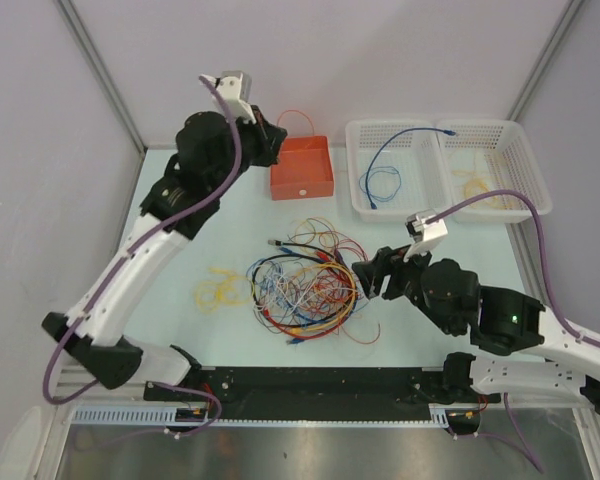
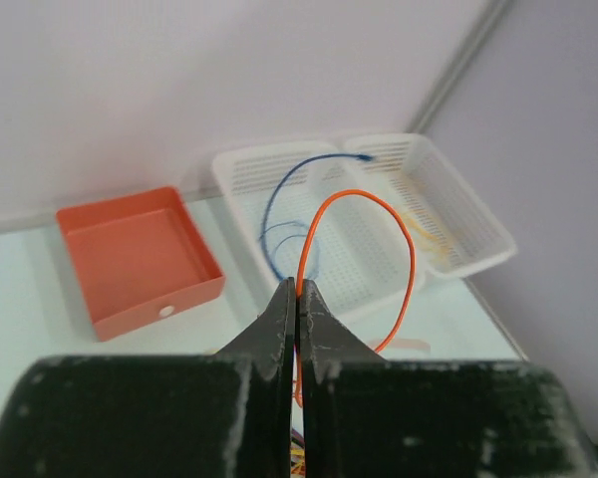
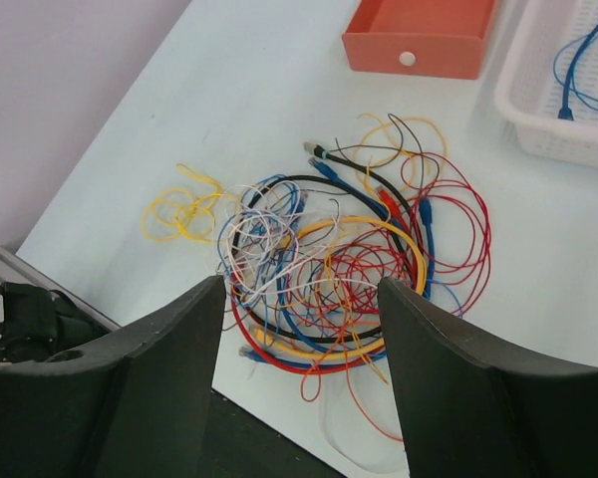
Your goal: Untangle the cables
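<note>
**Left gripper pinches one orange wire; right gripper hangs spread over the heap**

The left gripper [image 2: 297, 291] is clamped tight on a thin orange wire [image 2: 399, 224], its jaws pressed together with the strand caught between them. From the jaws the wire rises, arches over to the right and drops back beside the fingers, a tall narrow loop whose long axis runs out ahead of the fingertips. In the top view this gripper [image 1: 277, 137] sits at the far left corner of the shallow orange plastic box [image 1: 302, 168], with the loop [image 1: 298, 113] standing above the box's far edge.

The right gripper [image 3: 299, 329] is spread wide and grips nothing. The tangle of thin red, blue, yellow, white and black cables [image 3: 329, 269] lies on the pale table [image 1: 180, 240] straight ahead of and below its fingers, at the table's middle. The heap [image 1: 305, 285] spreads wider left to right than near to far.

A loose yellow wire coil [image 1: 215, 290] lies just left of the heap. A blue cable [image 1: 385, 165] rests in the left white mesh basket [image 1: 358, 135]
</note>
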Robot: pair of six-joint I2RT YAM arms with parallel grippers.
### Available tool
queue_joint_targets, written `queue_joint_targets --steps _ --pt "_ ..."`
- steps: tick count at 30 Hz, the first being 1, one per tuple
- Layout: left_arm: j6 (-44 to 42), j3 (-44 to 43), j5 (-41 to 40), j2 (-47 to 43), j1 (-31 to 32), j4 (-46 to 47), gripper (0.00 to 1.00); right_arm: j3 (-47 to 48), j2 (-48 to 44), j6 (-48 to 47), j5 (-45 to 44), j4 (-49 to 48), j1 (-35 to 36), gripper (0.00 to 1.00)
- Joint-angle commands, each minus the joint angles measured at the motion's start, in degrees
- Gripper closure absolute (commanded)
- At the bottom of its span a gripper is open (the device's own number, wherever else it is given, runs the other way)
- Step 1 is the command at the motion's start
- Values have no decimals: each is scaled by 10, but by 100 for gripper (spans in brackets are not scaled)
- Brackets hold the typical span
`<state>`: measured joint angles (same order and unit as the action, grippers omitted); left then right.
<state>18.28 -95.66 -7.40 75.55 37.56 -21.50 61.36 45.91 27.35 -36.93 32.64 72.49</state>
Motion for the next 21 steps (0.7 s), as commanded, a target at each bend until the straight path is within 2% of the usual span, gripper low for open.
queue_joint_targets --steps 1,7,14,21 --pt "54 -30 20 88 -63 -35 100 -26 -40 39 -25 23 -2 33" --pt "75 -147 38 241 -113 -24 100 -82 -76 38 -46 12 -3 34" --pt "76 -350 56 425 -148 -32 100 -161 -101 40 -11 -71 -23 36" --pt "98 -374 59 523 -178 13 100 -172 -74 33 42 -71 -71 36"
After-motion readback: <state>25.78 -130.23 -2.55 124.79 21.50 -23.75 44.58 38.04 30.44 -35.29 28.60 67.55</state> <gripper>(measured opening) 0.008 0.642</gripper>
